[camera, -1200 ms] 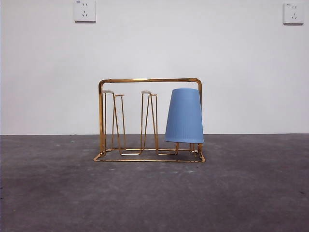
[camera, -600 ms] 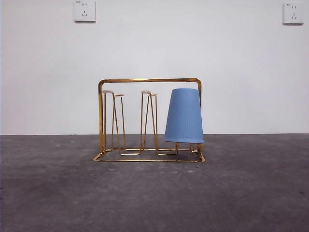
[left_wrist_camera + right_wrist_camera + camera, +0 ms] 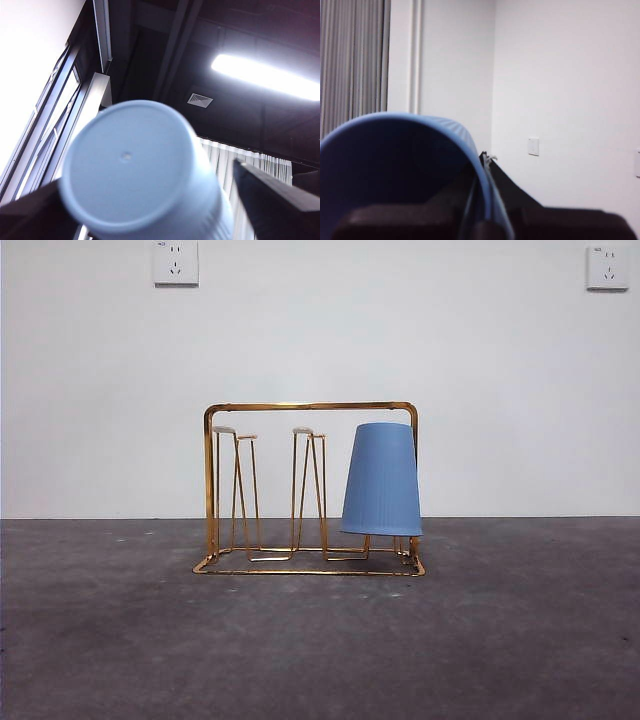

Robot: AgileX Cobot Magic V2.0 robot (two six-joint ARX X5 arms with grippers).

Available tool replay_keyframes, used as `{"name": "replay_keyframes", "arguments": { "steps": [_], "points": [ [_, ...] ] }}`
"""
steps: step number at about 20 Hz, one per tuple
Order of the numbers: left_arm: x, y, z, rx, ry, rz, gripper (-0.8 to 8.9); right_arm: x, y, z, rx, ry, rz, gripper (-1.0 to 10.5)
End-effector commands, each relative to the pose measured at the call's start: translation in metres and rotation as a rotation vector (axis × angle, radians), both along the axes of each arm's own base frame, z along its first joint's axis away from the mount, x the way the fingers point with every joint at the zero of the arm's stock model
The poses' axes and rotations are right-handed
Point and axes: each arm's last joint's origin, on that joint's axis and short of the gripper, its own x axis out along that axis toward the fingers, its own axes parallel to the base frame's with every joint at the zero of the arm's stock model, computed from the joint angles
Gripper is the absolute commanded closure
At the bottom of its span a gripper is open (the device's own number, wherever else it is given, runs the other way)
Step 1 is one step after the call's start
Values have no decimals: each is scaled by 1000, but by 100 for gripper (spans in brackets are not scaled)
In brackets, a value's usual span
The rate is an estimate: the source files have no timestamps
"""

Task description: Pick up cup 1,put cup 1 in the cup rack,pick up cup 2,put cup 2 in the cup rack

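The gold wire cup rack stands in the middle of the table in the front view. One blue cup sits upside down on its right-hand prong, slightly tilted, and the other prongs are bare. Neither arm shows in the front view. In the left wrist view my left gripper is open around a blue cup, bottom toward the camera, held up against the ceiling. In the right wrist view my right gripper pinches the wall of the same blue cup, its open mouth toward the camera.
Dark grey table surface surrounds the rack. A white wall with two sockets stands behind it. A ceiling lamp shows past the cup in the left wrist view, and a white wall with a switch plate past it in the right one.
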Motion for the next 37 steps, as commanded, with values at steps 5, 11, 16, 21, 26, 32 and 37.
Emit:
{"name": "replay_keyframes", "arguments": {
  "steps": [5,11,16,21,26,32,37],
  "points": [
    [-1,0,0,-12,1,1,799,2,1,-1,3,3,-17,958],
    [-1,0,0,-12,2,1,822,3,2,-2,0,25,-10,935],
    [0,4,0,-12,0,16,822,0,-1,-3,-16,43,-10,743],
    [7,20,3,8,18,92,822,-10,-12,-3,-41,60,-26,724],
    [11,39,3,74,51,205,822,-26,-31,-3,-67,53,-86,724],
    [14,56,-8,282,86,440,822,-42,-53,-19,-211,157,-227,725],
    [21,61,-31,544,158,760,822,-51,-64,-35,-357,228,-292,729]
  ]
}}
